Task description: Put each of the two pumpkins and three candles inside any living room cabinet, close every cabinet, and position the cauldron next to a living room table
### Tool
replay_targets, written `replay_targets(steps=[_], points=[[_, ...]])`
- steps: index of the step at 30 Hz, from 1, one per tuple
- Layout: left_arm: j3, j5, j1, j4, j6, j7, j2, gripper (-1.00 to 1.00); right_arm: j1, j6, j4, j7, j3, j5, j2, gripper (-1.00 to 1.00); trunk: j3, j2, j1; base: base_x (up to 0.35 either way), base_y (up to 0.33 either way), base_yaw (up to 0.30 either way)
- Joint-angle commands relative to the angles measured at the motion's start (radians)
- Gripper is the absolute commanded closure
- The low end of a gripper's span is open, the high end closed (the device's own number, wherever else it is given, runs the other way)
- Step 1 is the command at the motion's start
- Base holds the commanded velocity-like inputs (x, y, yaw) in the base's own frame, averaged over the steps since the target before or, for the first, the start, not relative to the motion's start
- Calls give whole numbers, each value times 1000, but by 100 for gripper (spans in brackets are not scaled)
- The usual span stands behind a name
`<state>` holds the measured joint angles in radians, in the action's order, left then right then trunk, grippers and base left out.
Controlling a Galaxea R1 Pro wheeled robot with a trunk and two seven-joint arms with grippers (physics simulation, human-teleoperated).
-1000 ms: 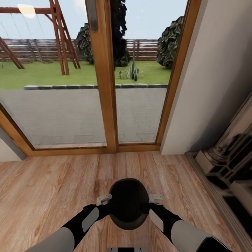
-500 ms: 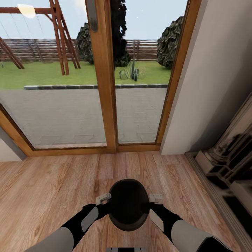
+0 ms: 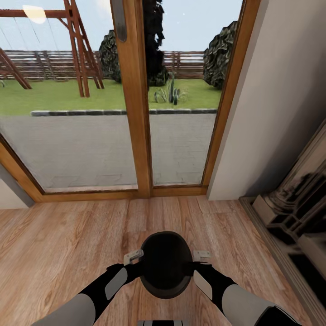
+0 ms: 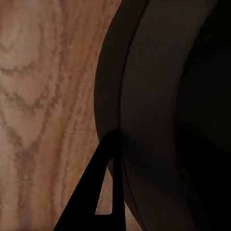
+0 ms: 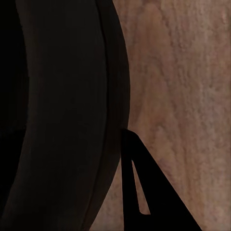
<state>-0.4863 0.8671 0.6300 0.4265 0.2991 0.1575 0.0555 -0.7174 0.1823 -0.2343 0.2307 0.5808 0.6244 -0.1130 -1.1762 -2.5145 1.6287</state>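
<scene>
A wide glazed door with a warm wooden frame is filling the far side of the head view, its top and left edge running out of the picture; through its two panes a paved strip, a lawn and a wooden swing frame are showing, the frame cut off at the top. A pale wall is standing to the right of it, and below that a grey stone fireplace is slipping out at the right edge, so its shape is hard to make out. The plank floor is spreading under everything.

One cauldron is sitting low in the middle of the head view, mouth up, held between the two arms above the floor (its belly is hiding whatever lies beneath). The left gripper is pressing on its left side and the right gripper on its right side; whether each pair of fingers is apart or together, I cannot tell, since the pot is covering the tips.

In the left wrist view the cauldron is looming as a dark curve with one dark finger against it. The right wrist view is showing the same: cauldron and one finger.
</scene>
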Motion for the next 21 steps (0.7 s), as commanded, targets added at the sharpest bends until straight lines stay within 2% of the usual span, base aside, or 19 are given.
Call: replay_targets(steps=[1, 8, 21], points=[[-10, 23, 1, 3, 0, 5, 0, 100, 0, 3, -3, 2, 12, 29, -5, 100, -1, 0, 0, 0, 0, 0], [-11, 23, 1, 3, 0, 5, 0, 100, 0, 3, -5, 2, 13, 29, -5, 100, -1, 0, 0, 0, 0, 0], [-11, 23, 1, 3, 0, 5, 0, 100, 0, 3, -7, 1, 12, 29, -4, 100, 42, 2, -5, 0, 0, 0]])
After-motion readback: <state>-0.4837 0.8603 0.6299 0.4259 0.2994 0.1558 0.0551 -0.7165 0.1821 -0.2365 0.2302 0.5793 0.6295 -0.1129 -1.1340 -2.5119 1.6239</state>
